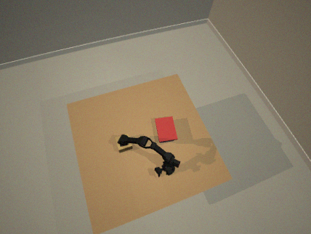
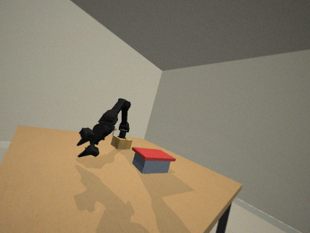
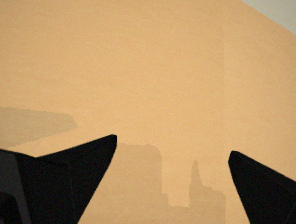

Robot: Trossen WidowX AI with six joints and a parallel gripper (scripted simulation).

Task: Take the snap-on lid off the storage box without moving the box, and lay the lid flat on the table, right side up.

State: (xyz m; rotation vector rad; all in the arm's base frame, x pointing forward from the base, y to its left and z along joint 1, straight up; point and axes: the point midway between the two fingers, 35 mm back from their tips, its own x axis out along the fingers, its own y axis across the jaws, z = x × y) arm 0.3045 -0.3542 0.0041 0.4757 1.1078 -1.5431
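Note:
The storage box point(image 2: 156, 167) is blue-grey and stands upright on the table point(image 1: 98, 196) point(image 2: 32, 170). The flat red lid point(image 1: 166, 128) point(image 2: 153, 154) sits on top of it and overhangs its walls; in the top view it hides nearly all of the box. My black gripper point(image 1: 163, 175) point(image 2: 78, 150) point(image 3: 174, 145) is open and empty, with its fingers wide apart. It hangs above the table, off to one side of the box and touching neither box nor lid. The wrist view shows table surface and shadows between and beyond the fingertips, with no box or lid.
The arm stands on a tan block point(image 1: 126, 147) point(image 2: 122, 142), to the left of the box in the top and exterior views. The arm's links arch from there to the gripper. A table edge shows at the upper right of the wrist view.

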